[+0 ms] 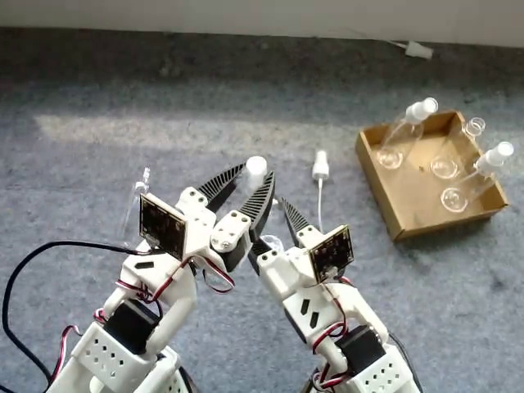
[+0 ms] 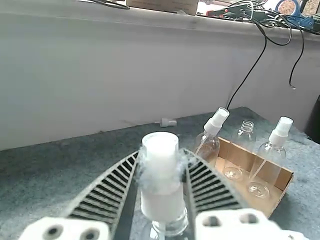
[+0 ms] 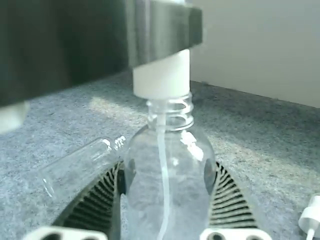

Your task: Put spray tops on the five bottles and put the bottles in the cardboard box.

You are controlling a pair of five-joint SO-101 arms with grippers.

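Both arms rise from the near edge of the grey desk (image 1: 98, 98), and their tools meet in the middle. On the right arm's side, well apart from them, lies the box (image 1: 385, 184). It holds three bottles, leaning: two with tops on, the far one (image 1: 405, 133) and the near one (image 1: 475, 178), and between them an open bottle (image 1: 458, 149).

The right tool (image 3: 167, 172) is clamped on the body of an upright held bottle (image 3: 167, 200). The left tool (image 1: 256, 170) is clamped on a spray top (image 2: 160, 175) that sits over that bottle's neck. The neck's threads show below the top, and the tube hangs down inside the bottle.

An empty bottle (image 1: 131, 201) lies on its side by the left arm. A loose top (image 1: 320, 169) with its tube lies just beyond the right tool. A far top (image 1: 417, 50) lies near the wall.
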